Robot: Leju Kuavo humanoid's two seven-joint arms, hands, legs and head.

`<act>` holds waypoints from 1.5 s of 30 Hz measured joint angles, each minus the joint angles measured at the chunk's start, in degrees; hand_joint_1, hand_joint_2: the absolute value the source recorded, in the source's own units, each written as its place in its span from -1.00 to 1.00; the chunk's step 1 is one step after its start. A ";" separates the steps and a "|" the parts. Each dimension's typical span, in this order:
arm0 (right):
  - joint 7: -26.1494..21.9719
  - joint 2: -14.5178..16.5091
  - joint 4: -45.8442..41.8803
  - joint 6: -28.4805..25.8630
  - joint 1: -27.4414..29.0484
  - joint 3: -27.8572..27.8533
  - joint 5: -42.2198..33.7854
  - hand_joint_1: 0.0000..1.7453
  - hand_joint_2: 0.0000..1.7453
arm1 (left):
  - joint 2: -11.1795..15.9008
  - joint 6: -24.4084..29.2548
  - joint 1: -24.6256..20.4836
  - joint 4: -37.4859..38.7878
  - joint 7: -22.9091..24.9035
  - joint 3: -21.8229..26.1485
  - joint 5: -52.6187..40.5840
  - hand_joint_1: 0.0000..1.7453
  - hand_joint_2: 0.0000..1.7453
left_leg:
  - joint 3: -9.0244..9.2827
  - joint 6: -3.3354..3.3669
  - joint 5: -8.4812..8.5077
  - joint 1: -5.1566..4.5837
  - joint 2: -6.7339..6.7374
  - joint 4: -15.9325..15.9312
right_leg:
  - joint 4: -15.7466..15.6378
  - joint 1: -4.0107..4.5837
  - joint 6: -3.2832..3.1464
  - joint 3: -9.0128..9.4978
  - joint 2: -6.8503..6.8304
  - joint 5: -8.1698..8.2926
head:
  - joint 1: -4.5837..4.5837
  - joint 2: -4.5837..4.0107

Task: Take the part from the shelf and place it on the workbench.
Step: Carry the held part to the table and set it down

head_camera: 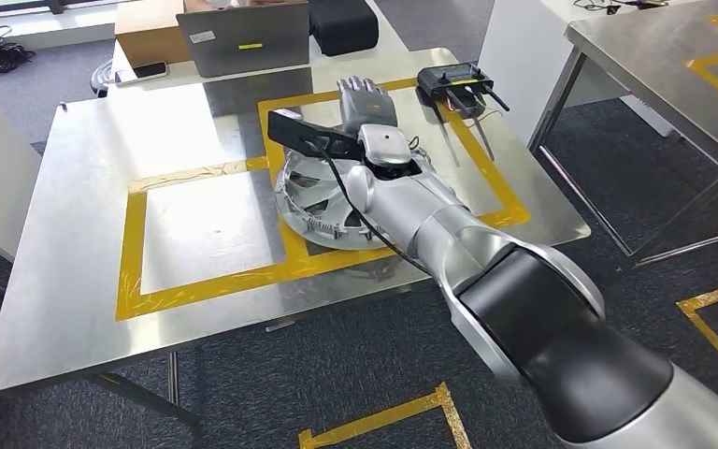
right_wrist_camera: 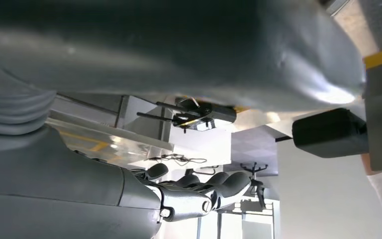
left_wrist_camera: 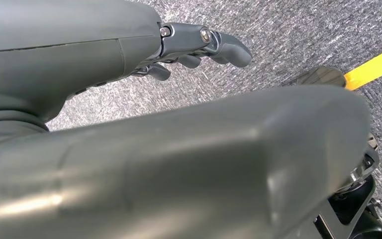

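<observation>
The part (head_camera: pixel 310 201), a round silver-white disc with ribs and openings, lies flat on the steel workbench (head_camera: pixel 84 281), across the yellow tape line between two marked squares. My right arm reaches over it. My right hand (head_camera: pixel 366 99) is past the part's far side, above the table, fingers stretched out and holding nothing; the right wrist view shows the right hand (right_wrist_camera: pixel 199 191) with bare, extended fingers. My left hand (left_wrist_camera: pixel 199 45) hangs over grey carpet with loosely bent fingers and nothing in it.
A black remote controller (head_camera: pixel 456 84) lies just right of my right hand. At the bench's far edge are a laptop (head_camera: pixel 243 39), a phone (head_camera: pixel 140 70), a cardboard box (head_camera: pixel 150 28) and a black bag (head_camera: pixel 341 23). A second steel table (head_camera: pixel 673 65) stands to the right.
</observation>
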 joint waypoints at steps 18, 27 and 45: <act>-3.26 -1.46 -2.33 -4.57 -2.40 -6.84 -1.69 -1.00 -1.00 | 0.02 0.00 -0.07 0.00 1.61 -0.04 -1.42 -1.00 -1.00 | 0.03 0.00 0.01 -0.01 -0.01 0.05 | 0.02 0.00 0.03 0.02 -0.01 0.03 | 0.00 0.00; 1.51 -2.27 -2.39 -1.88 -5.63 -7.20 2.34 -1.00 -1.00 | -0.01 0.00 -1.04 -0.04 0.40 -0.92 -2.61 -1.00 -1.00 | 0.03 0.02 0.00 -0.05 -0.01 0.11 | 0.04 -0.07 0.06 0.03 -0.01 0.04 | -0.01 0.00; 2.72 0.28 -2.38 -0.14 -5.96 -7.20 5.54 -1.00 -1.00 | -0.07 0.00 -1.18 -0.15 1.14 -1.34 -2.03 -1.00 -1.00 | 0.10 1.56 0.59 0.39 0.39 0.07 | 15.47 -0.67 1.81 -5.39 -0.28 -9.16 | 0.34 0.00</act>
